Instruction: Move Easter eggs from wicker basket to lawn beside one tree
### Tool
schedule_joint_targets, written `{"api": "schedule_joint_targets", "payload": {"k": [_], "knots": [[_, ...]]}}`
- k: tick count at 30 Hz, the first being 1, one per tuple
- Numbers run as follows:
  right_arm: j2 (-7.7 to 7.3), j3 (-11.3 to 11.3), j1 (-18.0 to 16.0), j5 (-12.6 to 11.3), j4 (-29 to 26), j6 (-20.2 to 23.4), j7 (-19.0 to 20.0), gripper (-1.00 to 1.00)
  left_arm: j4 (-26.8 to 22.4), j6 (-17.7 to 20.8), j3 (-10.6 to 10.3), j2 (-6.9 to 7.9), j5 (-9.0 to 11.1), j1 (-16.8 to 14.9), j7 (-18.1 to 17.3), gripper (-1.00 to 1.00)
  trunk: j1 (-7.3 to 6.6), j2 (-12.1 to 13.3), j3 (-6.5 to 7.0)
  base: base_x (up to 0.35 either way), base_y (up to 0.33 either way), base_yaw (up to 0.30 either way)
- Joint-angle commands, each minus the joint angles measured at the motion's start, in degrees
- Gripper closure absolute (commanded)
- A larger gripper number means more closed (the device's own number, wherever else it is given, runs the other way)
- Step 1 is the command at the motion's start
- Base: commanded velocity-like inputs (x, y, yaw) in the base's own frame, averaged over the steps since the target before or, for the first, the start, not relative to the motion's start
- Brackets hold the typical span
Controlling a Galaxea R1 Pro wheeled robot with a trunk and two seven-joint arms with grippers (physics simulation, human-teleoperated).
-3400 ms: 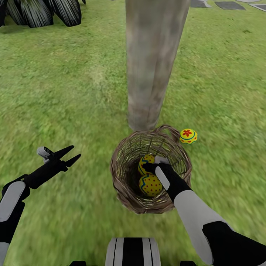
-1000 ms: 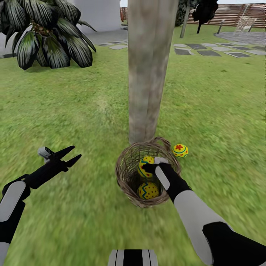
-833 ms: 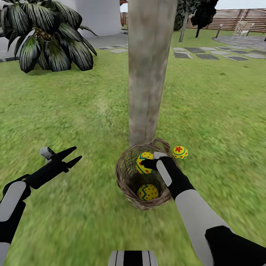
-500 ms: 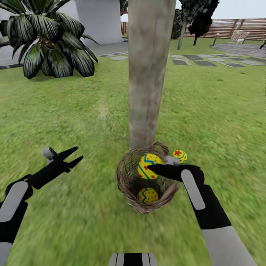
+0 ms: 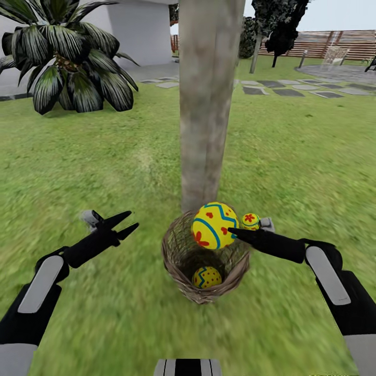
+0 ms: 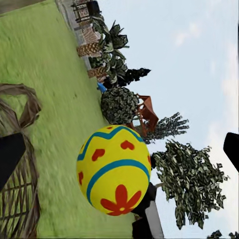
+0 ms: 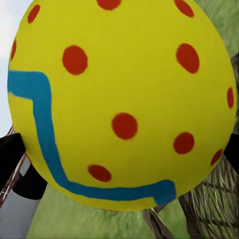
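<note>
My right gripper (image 5: pixel 234 230) is shut on a yellow Easter egg (image 5: pixel 213 225) with a blue zigzag and red marks, held above the rim of the wicker basket (image 5: pixel 175 256). Seen from the right wrist, this egg (image 7: pixel 124 99) sits close up between the dark fingertips (image 7: pixel 9 157). A second egg (image 5: pixel 207 277) lies at the basket's bottom. A third egg (image 5: pixel 250 221) rests on the lawn (image 5: pixel 104 156) beside the base of the tree (image 5: pixel 206 104), just behind the basket. My left gripper (image 5: pixel 125 223) is open and empty, left of the basket. The left wrist view faces the held egg (image 6: pixel 114 169).
A dark-leaved palm (image 5: pixel 68 62) stands at the far left before a white house (image 5: pixel 141 31). Grey stepping stones (image 5: pixel 292 91) and a slatted fence (image 5: pixel 339 44) lie at the far right. Open grass spreads on both sides of the trunk.
The right gripper has lifted one egg from inside the basket to above its rim. The camera has tilted up. My left arm has shifted slightly toward the basket.
</note>
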Motion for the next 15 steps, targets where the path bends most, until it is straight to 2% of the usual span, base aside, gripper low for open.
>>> {"api": "schedule_joint_targets", "payload": {"k": [1, 4, 6, 7, 13, 15], "knots": [[0.04, 0.03, 0.0, 0.09, 0.04, 0.18, 0.12, 1.0, -0.06, 0.28, -0.53, -0.22, 0.01, -0.03, -0.12, -1.0, -0.01, -0.02, -0.01, 0.0, -0.251, -0.177], [0.0, 0.03, 0.11, -0.32, -0.01, 0.22, 0.33, 1.0, -1.86, 0.28, -2.85, -1.64, 0.07, -0.03, -0.25, -1.0, -0.01, -0.02, 0.12, 0.0, -0.059, -0.247], [-0.04, -0.01, 0.12, -0.45, 0.02, 0.22, 0.4, 1.0, -3.24, 0.28, -6.76, -3.46, 0.02, -0.03, -0.27, -1.0, -0.01, -0.02, 0.22, 0.0, -0.007, -0.264], [-0.08, -0.08, 0.13, -0.47, 0.06, 0.22, 0.42, 1.0, -3.85, 0.28, -7.64, -3.91, 0.02, -0.03, -0.27, -1.0, -0.01, -0.02, 0.27, 0.0, -0.002, -0.266], [-0.16, -2.93, 0.14, -0.66, 0.73, 0.22, 0.98, 1.0, -4.45, 0.02, -8.78, -5.26, 0.01, -0.03, 0.14, -1.0, -0.01, -0.02, 0.57, 0.0, 0.0, -0.267], [-0.16, -3.26, 0.14, -0.67, 1.1, 0.22, 1.06, 1.0, -4.48, 0.01, -8.81, -5.56, -0.01, -0.03, 0.24, -1.0, -0.06, 0.01, 1.11, 0.0, 0.0, -0.267]]}}
